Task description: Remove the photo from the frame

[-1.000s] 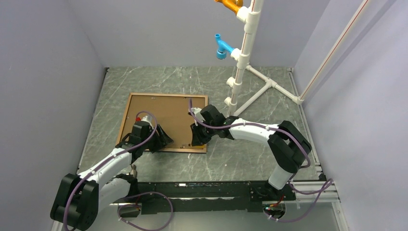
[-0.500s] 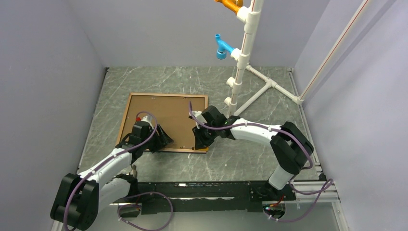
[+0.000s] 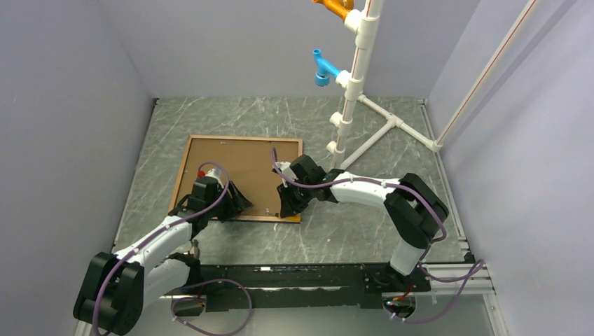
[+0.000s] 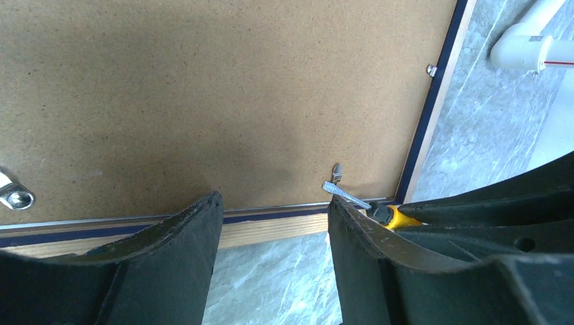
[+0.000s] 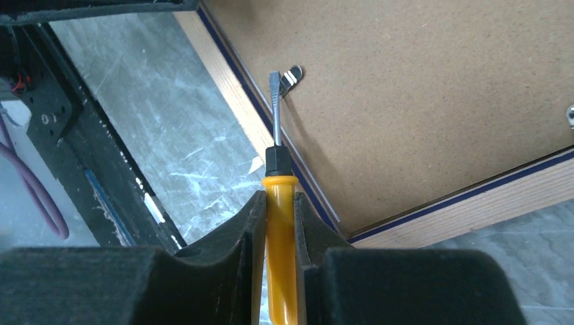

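- Your right gripper (image 5: pixel 278 203) is clamped on the yellow handle of a screwdriver (image 5: pixel 280 237). The blade points at a small metal tab (image 5: pixel 292 76) near the frame's (image 4: pixel 418 142) near right corner.
- Over the last second only your right arm has moved. The wrist nudged out toward the corner and came back, and the elbow drifted a little to the left. The blade tip now sits right against the tab, on its frame side.
- Your left gripper (image 4: pixel 274 206) has not moved. Its jaws stand apart and hold nothing, with both fingers side by side along the frame's near edge.
- The frame has not shifted on the table (image 3: pixel 350 231). It lies face down with the brown backing board (image 3: pixel 242 157) on top, so the photo is underneath and out of sight.
- This tells me the small wrist move was an aiming correction, not a finished pry. The tab seems to lie over the board, so the board is probably locked in at this point.
- A second tab (image 4: pixel 431 69) shows further along the right rail, and you may need to deal with that one too.
- Next you should lever or swing this tab clear of the board. Keep the blade low so it doesn't skip off and gouge the board.
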